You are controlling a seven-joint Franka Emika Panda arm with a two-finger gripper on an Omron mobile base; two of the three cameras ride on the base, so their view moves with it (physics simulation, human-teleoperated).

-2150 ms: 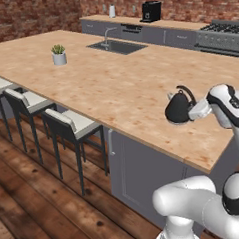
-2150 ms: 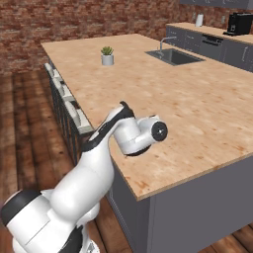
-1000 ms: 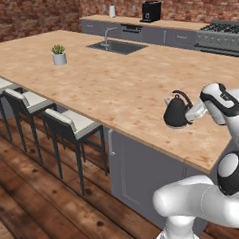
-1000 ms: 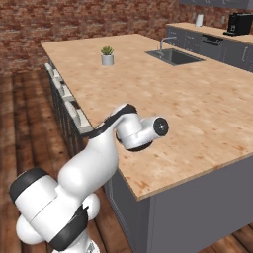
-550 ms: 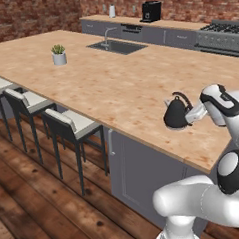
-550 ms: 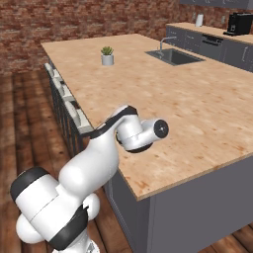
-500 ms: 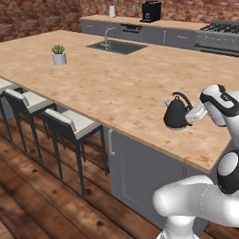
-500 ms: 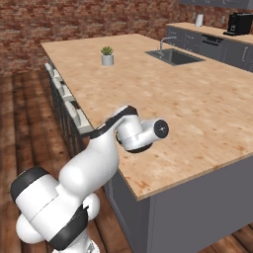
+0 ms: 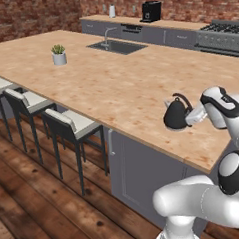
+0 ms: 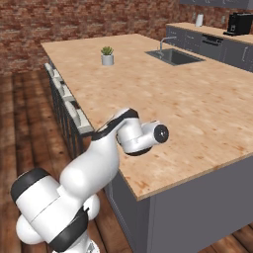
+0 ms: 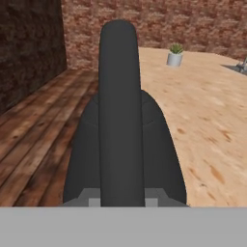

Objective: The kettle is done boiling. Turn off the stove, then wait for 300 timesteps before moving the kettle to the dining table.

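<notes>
Lowered slightly since two seconds ago, the kettle [image 9: 177,116] is seen resting on the dining table [image 9: 109,87] near its front edge, its handle clamped in the gripper [image 9: 192,118] (a potted plant [image 9: 59,54] stands well apart).

My arm folds up from the base, elbow low, wrist bent level. My end effector [image 9: 191,118] points sideways, fingers clamped on the kettle [image 9: 177,115] handle directly ahead of my palm.
</notes>
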